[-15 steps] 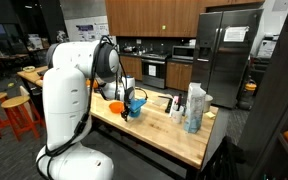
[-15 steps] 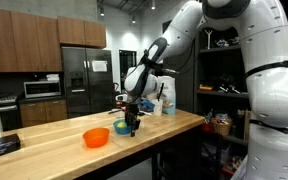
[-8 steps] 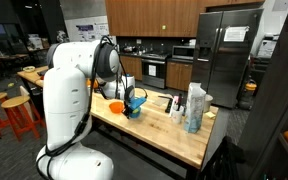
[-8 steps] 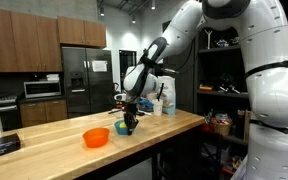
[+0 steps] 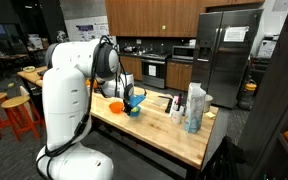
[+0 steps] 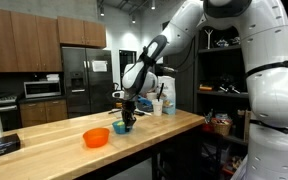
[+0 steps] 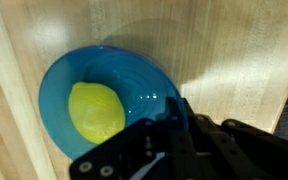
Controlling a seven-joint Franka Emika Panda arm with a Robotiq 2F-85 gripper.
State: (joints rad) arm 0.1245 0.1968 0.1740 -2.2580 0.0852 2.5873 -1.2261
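- Exterior view: gripper (image 5: 131,99) held blue bowl's rim; orange bowl (image 5: 115,104) near, at 9 o'clock.
- Exterior view: same grip (image 6: 126,118).
- Wrist view: lemon (image 7: 96,110) lay free in bowl, toward 9 o'clock. Fingers were nearly shut; bowl's rim held.
- Judgement: grasp step; next move called for lifting bowl.

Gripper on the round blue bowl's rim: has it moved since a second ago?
Yes, the gripper has lifted slightly up and now holds the rim of the round blue plastic bowl.

Bowl (image 7: 149,92), mid-frame, was glossy blue plastic. Lemon (image 7: 96,110) in it looked matt, waxy. Tabletop (image 7: 234,50), upper right: smooth pale wood w/ satin finish.
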